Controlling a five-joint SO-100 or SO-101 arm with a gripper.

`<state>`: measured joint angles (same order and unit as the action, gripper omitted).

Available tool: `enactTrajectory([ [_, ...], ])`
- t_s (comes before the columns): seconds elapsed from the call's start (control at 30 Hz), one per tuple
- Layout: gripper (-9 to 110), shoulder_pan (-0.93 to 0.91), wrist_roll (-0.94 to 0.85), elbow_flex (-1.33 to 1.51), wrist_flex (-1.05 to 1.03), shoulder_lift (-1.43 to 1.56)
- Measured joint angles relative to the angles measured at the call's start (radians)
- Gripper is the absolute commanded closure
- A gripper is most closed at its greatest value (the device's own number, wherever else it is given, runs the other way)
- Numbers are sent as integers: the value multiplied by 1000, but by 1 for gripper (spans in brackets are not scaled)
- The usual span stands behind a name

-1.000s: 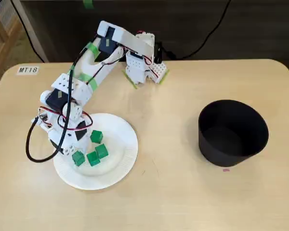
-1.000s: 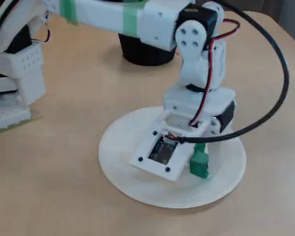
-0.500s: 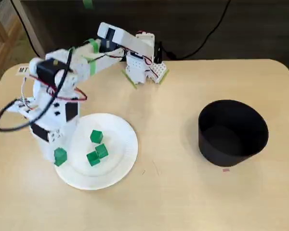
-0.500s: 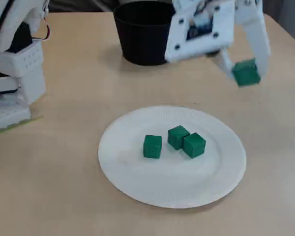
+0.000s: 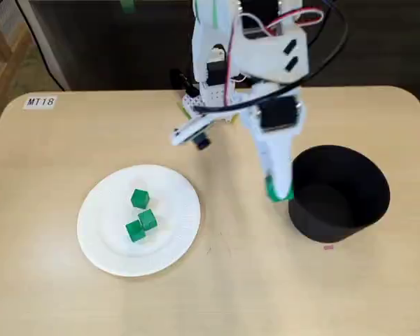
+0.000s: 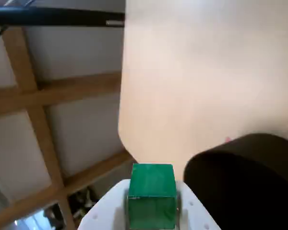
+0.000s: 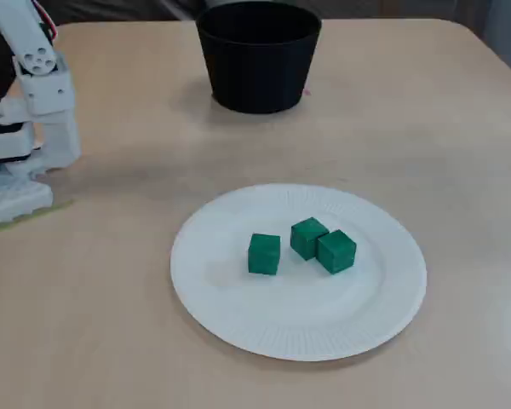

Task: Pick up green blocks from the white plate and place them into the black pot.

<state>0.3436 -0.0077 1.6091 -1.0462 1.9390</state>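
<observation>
The pincer (image 5: 278,192) is closed on one green block (image 6: 152,194) and holds it clear of the worktop (image 5: 217,294). In a fixed view, the black pot (image 5: 350,203) stands just right of the pincer. The white plate (image 5: 101,241), carrying three further green blocks (image 7: 308,238), lies well to its left.
</observation>
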Motion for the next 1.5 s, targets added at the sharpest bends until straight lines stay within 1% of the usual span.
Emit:
enactTrajectory([
  [0.07, 104, 57, 5, 155, 95, 29],
  [0.13, 104, 124, 8, 233, 152, 29],
  [0.27, 104, 245, 11, 318, 270, 18],
  [0.4, 104, 293, 11, 336, 308, -15],
  [0.43, 97, 295, 12, 344, 316, -20],
  [0.5, 79, 308, 18, 357, 322, -20],
  [0.53, 73, 314, 18, 368, 322, -20],
  [0.6, 68, 322, 18, 391, 322, -21],
  [0.7, 67, 324, 12, 407, 322, -9],
  [0.77, 67, 322, 9, 408, 322, 0],
  [0.83, 73, 319, 9, 408, 322, 17],
  [0.87, 80, 311, 6, 408, 322, 25],
  [0.93, 103, 296, 5, 408, 311, 43],
  [1.07, 104, 218, -3, 391, 209, 94],
  [1.17, 104, 95, -25, 336, 81, 112],
  [1.37, 104, -272, -114, 275, -179, 112],
  [1.43, 104, -410, -152, 275, -219, 107],
  [1.5, 104, -520, -172, 293, -206, 114],
])
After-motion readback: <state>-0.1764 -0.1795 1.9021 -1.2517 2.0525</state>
